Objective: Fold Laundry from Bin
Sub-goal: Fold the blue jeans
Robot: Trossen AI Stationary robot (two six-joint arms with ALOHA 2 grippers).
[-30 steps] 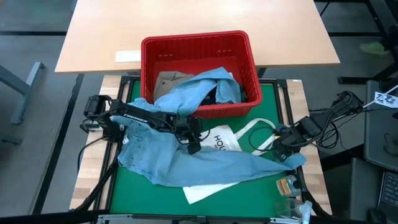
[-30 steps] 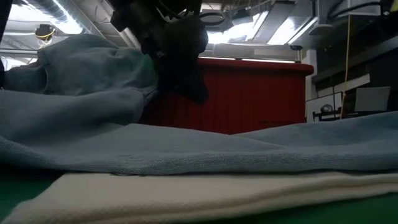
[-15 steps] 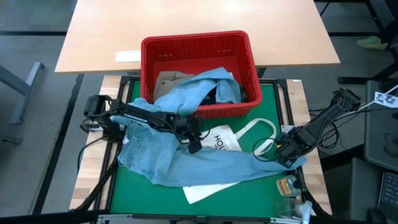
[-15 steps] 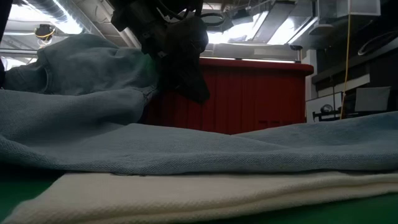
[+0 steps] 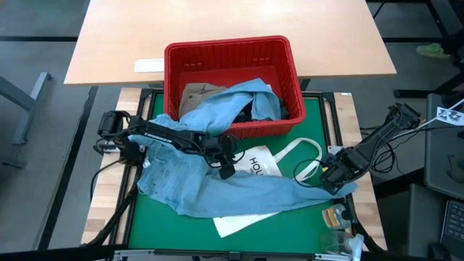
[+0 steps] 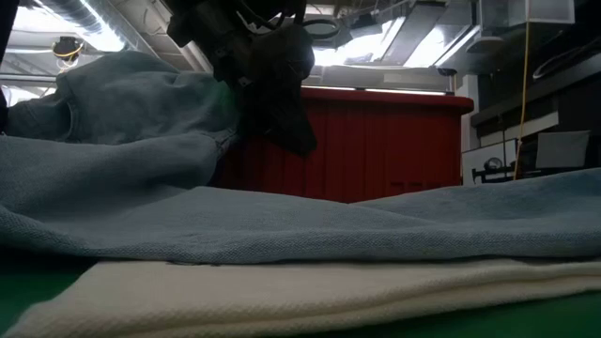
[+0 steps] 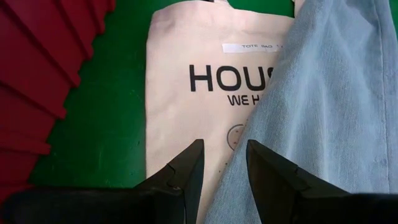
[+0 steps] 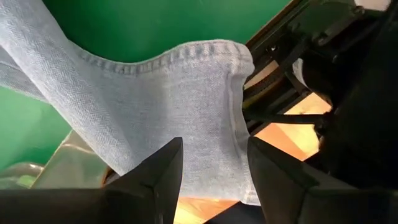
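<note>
Light blue denim garment (image 5: 225, 185) sprawls across the green-matted table (image 5: 290, 228), one end still hanging in the rectangular red slotted plastic bin (image 5: 228, 52), lying over the white "HOUSTON" tote bag (image 5: 262, 161). Left gripper (image 5: 225, 163) hovers above denim and tote, fingers (image 7: 186, 168) part open, holding nothing; right gripper (image 5: 335, 176) sits over the hemmed end at the table's right edge, fingers (image 8: 163, 165) part open, empty. Judgement: pinch denim only, clear of the tote, then pull the ends apart to free it from the bin before folding.
</note>
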